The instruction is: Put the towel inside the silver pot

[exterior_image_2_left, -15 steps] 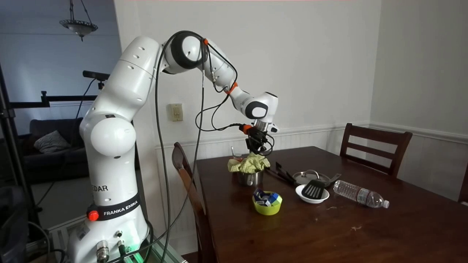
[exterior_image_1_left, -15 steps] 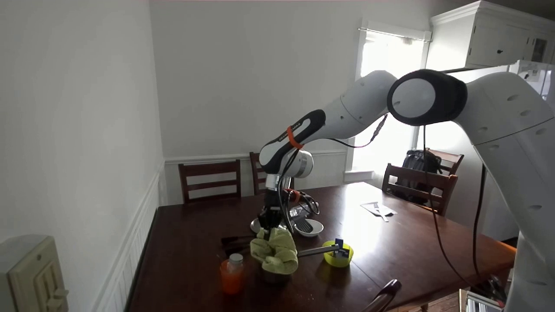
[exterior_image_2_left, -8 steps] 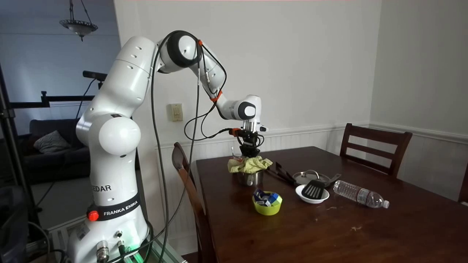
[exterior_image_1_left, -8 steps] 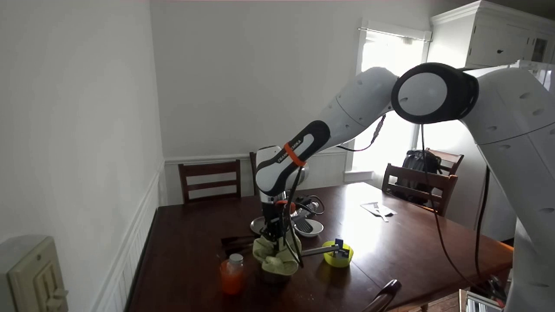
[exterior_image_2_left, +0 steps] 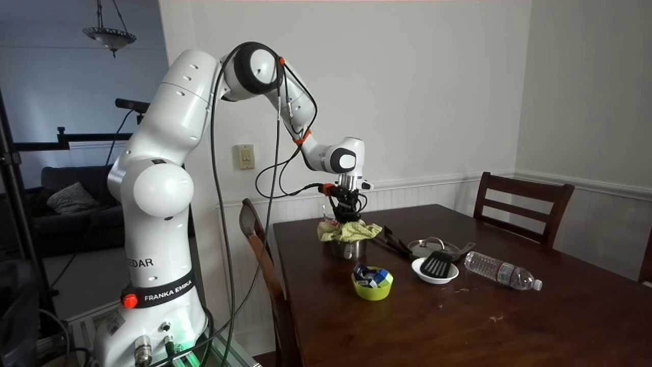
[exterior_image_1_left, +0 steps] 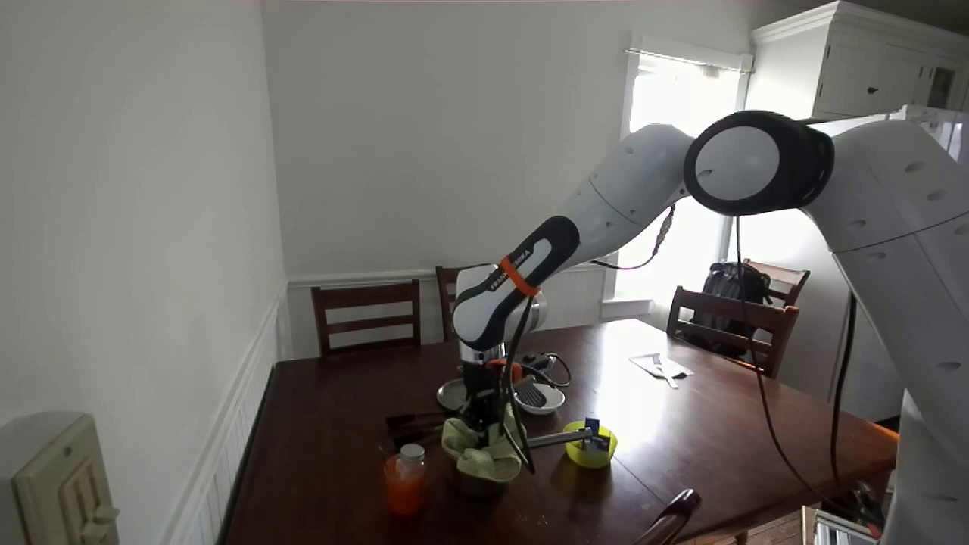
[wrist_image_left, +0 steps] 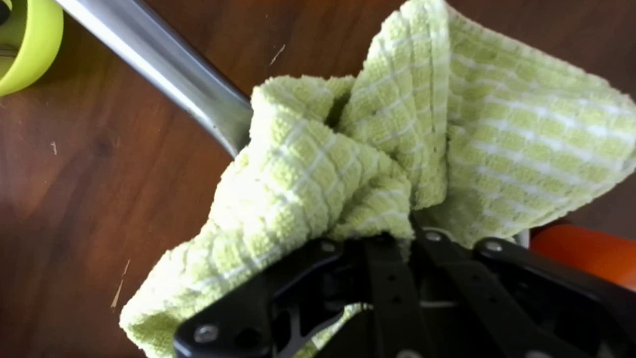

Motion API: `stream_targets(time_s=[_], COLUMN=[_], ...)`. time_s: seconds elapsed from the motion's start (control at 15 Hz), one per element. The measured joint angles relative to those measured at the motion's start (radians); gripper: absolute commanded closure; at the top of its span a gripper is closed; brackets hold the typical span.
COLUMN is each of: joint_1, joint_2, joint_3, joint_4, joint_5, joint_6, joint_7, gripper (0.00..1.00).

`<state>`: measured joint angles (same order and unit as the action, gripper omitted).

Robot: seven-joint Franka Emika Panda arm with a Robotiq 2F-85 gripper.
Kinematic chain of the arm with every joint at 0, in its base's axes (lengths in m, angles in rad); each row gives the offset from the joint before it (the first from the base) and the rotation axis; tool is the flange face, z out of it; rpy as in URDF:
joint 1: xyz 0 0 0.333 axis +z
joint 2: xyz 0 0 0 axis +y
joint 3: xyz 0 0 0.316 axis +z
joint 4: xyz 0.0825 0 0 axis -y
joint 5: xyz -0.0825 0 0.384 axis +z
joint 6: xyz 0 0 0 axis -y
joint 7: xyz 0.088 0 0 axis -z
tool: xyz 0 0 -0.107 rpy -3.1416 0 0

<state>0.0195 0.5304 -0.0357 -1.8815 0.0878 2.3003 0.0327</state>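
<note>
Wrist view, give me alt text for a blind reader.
A black gripper pinches a crumpled yellow-green towel over a wooden table. From beneath, a silver handle runs upper left past a lime bowl; an orange cup shows at right.

The towel (wrist_image_left: 357, 174) is showing rough, nubby cloth; the silver pot (exterior_image_2_left: 349, 250) is gleaming as smooth metal. The wooden table (exterior_image_1_left: 606, 363) is giving off a glossy shine, the lime bowl (exterior_image_2_left: 372, 294) is looking like smooth plastic, and the bottle (exterior_image_2_left: 501, 271) is showing clear plastic.
</note>
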Motion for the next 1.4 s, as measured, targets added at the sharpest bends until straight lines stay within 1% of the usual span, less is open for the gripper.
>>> stream_targets(time_s=[0.2,0.47,0.6,0.87,0.93,1.0,1.13,1.4], joint_1=[0.004,0.007,0.007,0.008,0.007,0.007,0.007,0.005], joint_2=[0.007,0.076,0.116,0.143,0.145,0.146,0.144,0.110], joint_3=[0.001,0.026,0.038,0.048,0.049,0.049,0.049,0.046], joint_4=[0.001,0.010,0.023,0.057,0.062,0.067,0.072,0.061], joint_5=[-0.006,0.006,0.010,0.010,0.010,0.010,0.010,0.010], joint_6=[0.033,0.160,0.199,0.192,0.184,0.175,0.163,0.159], joint_7=[0.029,0.047,0.054,0.059,0.059,0.059,0.059,0.059], gripper=[0.98,0.98,0.98,0.98,0.69,0.67,0.56,0.27])
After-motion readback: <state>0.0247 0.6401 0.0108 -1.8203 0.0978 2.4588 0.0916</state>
